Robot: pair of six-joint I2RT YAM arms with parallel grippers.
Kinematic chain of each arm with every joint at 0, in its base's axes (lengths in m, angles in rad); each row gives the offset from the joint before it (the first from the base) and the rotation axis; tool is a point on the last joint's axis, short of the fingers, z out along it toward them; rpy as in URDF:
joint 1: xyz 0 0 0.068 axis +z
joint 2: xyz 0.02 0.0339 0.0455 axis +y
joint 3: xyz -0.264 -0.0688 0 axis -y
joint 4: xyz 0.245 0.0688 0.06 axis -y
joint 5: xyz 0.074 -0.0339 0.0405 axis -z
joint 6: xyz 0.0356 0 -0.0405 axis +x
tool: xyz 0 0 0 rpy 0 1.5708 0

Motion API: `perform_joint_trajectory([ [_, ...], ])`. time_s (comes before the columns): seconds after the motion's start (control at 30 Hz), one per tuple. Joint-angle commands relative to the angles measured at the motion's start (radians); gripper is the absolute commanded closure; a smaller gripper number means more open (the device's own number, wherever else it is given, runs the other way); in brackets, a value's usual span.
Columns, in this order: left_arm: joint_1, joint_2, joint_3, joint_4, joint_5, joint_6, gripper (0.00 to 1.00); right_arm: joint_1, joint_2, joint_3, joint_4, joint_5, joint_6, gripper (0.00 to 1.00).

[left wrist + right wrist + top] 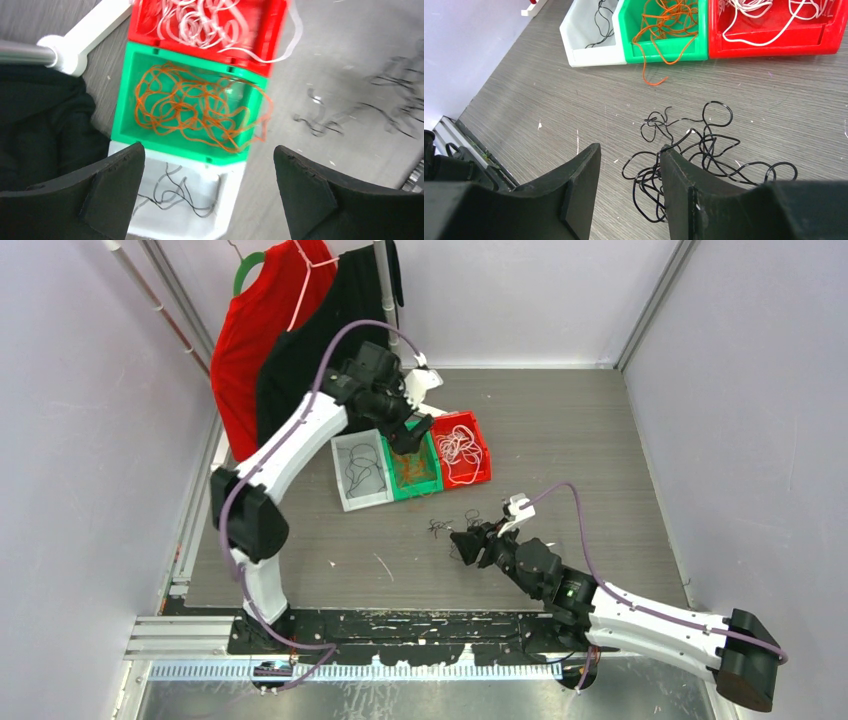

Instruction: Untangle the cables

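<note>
Left gripper [207,155] first: its two fingers stand spread wide with nothing between them, hanging above the bins. Right under that gap, in the middle of the left wrist view, sit the orange cables [195,107], a loose curly heap filling the green bin [122,95], with a loop drooping over its right-hand rim. Above it in the frame, touching, is the red bin [270,35] with the white cables [200,22] piled inside and one strand trailing out to the right. Below the green one is the white bin [227,200], with a few thin black strands [175,192] lying on its floor. Over to the right gripper [630,150]: fingers about halfway apart, gripping nothing, low over the grey table [549,100]. The black snarl [689,160] lies on the table just right of the gap, partly hidden behind the right-hand finger, its loops spreading toward the lower right of that frame. All three bins line the top edge of that view, well apart from the snarl.
</note>
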Motion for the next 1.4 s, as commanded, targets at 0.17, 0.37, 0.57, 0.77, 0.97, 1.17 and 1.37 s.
perform_joint_trajectory([
  [0.17,-0.01,-0.276,-0.194,-0.252,0.489,0.137,0.01,-0.012,-0.01,0.064,0.16,-0.064,0.065,0.5],
  [0.37,-0.026,-0.363,-0.378,-0.234,0.625,0.065,0.08,-0.022,0.023,0.141,0.204,-0.236,0.108,0.51],
  [0.57,-0.023,-0.454,-0.52,-0.049,0.61,-0.232,0.12,-0.024,0.118,0.203,0.28,-0.325,0.14,0.54],
  [0.77,-0.006,-0.518,-0.641,0.134,0.611,-0.535,0.12,-0.025,0.191,0.229,0.373,-0.344,0.158,0.55],
  [0.97,-0.005,-0.581,-0.733,0.261,0.661,-0.673,0.24,-0.024,0.195,0.247,0.4,-0.335,0.18,0.56],
  [1.17,-0.015,-0.589,-0.752,0.341,0.67,-0.759,0.42,-0.025,0.237,0.272,0.453,-0.338,0.211,0.58],
  [1.37,-0.015,-0.599,-0.723,0.287,0.742,-0.713,0.75,-0.024,0.254,0.286,0.471,-0.329,0.21,0.59],
])
